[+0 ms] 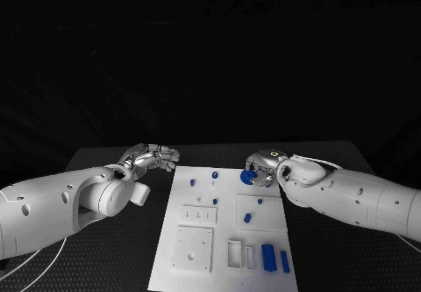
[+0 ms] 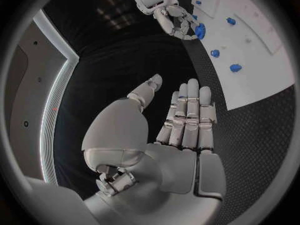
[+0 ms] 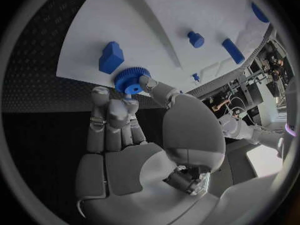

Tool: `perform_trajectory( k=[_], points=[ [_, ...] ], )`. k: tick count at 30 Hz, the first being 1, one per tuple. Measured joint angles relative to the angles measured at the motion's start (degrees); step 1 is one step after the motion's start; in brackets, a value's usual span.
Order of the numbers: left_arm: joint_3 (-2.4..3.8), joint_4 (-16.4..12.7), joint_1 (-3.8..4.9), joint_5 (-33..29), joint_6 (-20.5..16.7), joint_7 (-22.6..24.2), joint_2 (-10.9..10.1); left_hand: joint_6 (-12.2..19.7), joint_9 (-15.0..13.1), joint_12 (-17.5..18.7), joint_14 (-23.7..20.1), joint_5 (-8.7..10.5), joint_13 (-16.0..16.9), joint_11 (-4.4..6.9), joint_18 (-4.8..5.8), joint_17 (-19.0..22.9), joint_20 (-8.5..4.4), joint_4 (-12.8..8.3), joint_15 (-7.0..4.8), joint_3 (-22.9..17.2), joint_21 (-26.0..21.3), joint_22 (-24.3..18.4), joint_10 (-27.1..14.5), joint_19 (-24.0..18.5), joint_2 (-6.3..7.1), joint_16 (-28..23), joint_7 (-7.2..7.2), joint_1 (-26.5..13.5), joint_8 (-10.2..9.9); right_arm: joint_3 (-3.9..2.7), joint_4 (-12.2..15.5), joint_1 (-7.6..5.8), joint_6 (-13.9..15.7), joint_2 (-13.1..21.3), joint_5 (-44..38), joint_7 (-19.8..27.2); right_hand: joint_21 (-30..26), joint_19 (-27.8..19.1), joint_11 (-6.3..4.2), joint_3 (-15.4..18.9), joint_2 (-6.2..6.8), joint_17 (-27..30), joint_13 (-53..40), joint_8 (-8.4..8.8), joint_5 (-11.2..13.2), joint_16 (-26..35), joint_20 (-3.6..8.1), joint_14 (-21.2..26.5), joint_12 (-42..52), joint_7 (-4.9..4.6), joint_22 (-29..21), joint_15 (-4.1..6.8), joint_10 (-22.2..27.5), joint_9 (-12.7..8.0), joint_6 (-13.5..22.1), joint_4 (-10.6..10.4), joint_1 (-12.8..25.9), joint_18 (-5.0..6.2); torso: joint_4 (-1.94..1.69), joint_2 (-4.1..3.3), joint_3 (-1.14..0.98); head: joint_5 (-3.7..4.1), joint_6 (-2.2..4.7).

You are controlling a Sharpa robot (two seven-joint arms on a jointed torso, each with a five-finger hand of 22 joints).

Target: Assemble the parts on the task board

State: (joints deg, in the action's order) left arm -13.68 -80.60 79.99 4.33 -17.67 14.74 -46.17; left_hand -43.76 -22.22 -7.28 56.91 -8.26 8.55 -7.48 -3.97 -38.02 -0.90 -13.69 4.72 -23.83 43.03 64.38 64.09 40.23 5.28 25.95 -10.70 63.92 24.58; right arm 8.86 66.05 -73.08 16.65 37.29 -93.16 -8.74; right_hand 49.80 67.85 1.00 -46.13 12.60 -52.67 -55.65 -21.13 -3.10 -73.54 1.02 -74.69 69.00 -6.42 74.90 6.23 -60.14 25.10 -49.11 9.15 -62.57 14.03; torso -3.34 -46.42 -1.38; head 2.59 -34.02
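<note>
- Head view, far left: the left hand (image 1: 154, 157) hovers over the black table (image 1: 105, 159), just off the task board's far left corner, touching nothing. In the left wrist view its fingers (image 2: 187, 115) lie straight and side by side with the thumb apart, so it is open and empty.
- Middle: the task board (image 1: 224, 267) lies lengthwise, with several small blue parts on it; 2 blue blocks (image 1: 274, 257) lie flat near its nearer right corner.
- Right: the right hand (image 1: 263, 167) sits at the board's far right edge, pinching a blue gear (image 3: 130, 80) between thumb and fingertips; the other fingers lie loosely beside it.
- Step in hand, as I judge it: carrying the gear to its seat on the board.
- To do it well: keep the gear's face level, bring its bore straight over the post, and lower without tilting. Release only once it sits flat; the pinch looks light, so a quick move could twist the gear.
</note>
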Motion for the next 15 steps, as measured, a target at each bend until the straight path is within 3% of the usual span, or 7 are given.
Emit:
perform_trajectory(
  k=[4,15],
  points=[
    [0.0,0.0,0.0,0.0,0.0,0.0,0.0,0.0,0.0,0.0,0.0,0.0,0.0,0.0,0.03,0.0,0.0,0.0,0.0,0.0,0.0,0.0,0.0,0.0,0.0,0.0,0.0,0.0,0.0,0.08,0.3,0.11,0.6,0.2,0.3,-0.1,0.1,0.1,-0.06,0.3,-0.45,-0.2,0.1,-0.11,0.0,0.0,0.12,-0.1,0.0,0.0,0.0,0.29,0.1,0.2,0.0,-0.7,0.5,0.0,-0.02,-0.01,0.02,0.08,0.04],
    [0.0,0.1,0.0,0.0,0.0,0.0,-0.1,0.0,-0.1,0.0,0.0,0.0,0.0,0.0,0.18,0.0,0.0,-0.1,0.0,-0.1,0.2,0.0,0.0,0.0,0.0,0.0,0.0,0.0,0.0,-0.04,2.3,0.54,1.7,0.9,0.0,-1.7,0.2,0.4,-0.08,0.4,0.13,-0.4,0.1,-0.46,0.0,0.0,0.23,-0.1,0.2,0.0,0.0,0.32,0.1,0.7,0.0,-1.6,1.6,0.0,-0.01,-0.02,0.05,0.14,0.37]
  ],
)
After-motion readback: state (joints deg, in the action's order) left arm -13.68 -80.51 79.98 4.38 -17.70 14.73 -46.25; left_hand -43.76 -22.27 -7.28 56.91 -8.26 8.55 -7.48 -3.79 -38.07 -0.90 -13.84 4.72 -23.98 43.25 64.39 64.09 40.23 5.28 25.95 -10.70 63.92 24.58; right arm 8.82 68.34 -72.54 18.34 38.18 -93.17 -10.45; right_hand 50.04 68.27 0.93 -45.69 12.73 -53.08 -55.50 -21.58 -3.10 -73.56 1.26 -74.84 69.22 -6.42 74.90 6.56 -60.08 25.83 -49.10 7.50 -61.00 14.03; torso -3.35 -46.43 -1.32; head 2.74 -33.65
